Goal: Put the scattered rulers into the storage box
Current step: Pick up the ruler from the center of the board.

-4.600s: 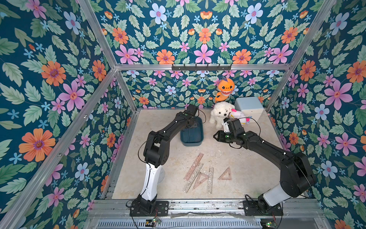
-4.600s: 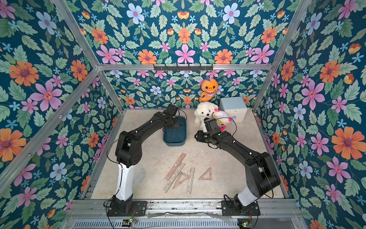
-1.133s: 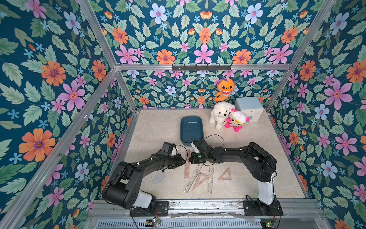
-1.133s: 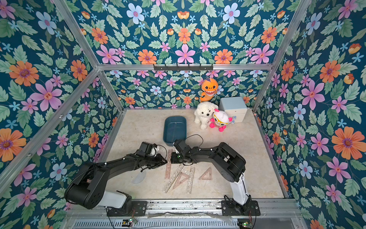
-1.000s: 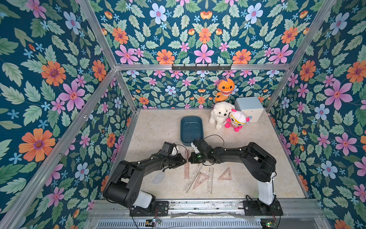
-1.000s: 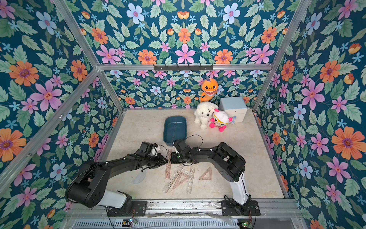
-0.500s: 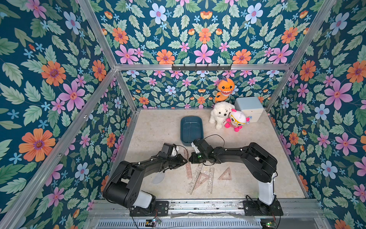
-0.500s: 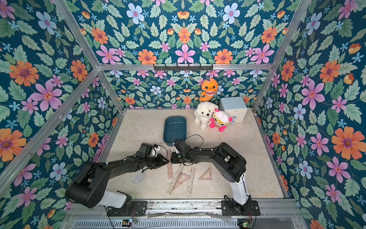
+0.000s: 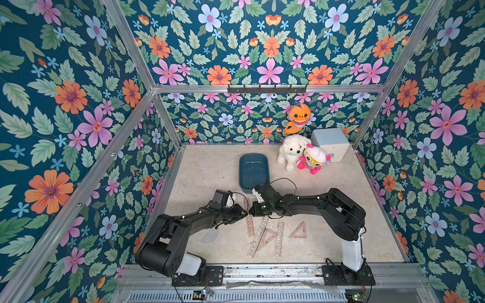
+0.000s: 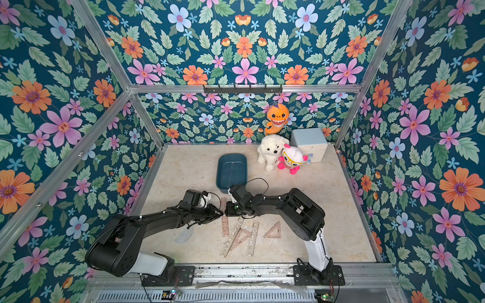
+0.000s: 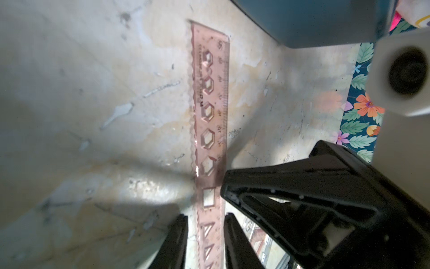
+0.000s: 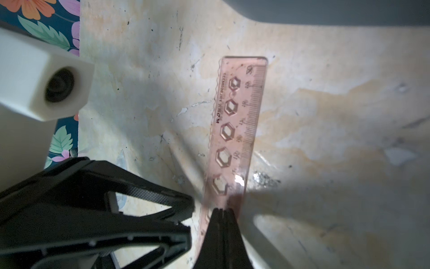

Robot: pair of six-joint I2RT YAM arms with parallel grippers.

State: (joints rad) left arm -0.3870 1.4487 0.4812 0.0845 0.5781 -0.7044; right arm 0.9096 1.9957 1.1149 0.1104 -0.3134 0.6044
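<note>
Two robot arms meet over a pink ruler (image 11: 213, 111) near the middle of the table (image 9: 341, 183), read here as a dial with twelve at the back wall. The left gripper (image 11: 206, 216) stands with its jaws apart, one finger on either side of the ruler, and a sliver of gap shows on one side. The right gripper (image 12: 222, 210) is closed tight, its tips set down on the same ruler. The ruler runs toward twelve o'clock, its far end just short of the dark blue storage box (image 9: 259, 173).

At five o'clock from the grippers, two long rulers (image 9: 279, 244) and a triangle (image 9: 265, 237) overlap in a heap. A second triangle (image 9: 299, 232) lies apart at four, and a clear protractor (image 9: 209, 236) lies at seven. Soft toys (image 9: 291, 152) and a pale blue container (image 9: 330, 144) crowd the one o'clock corner.
</note>
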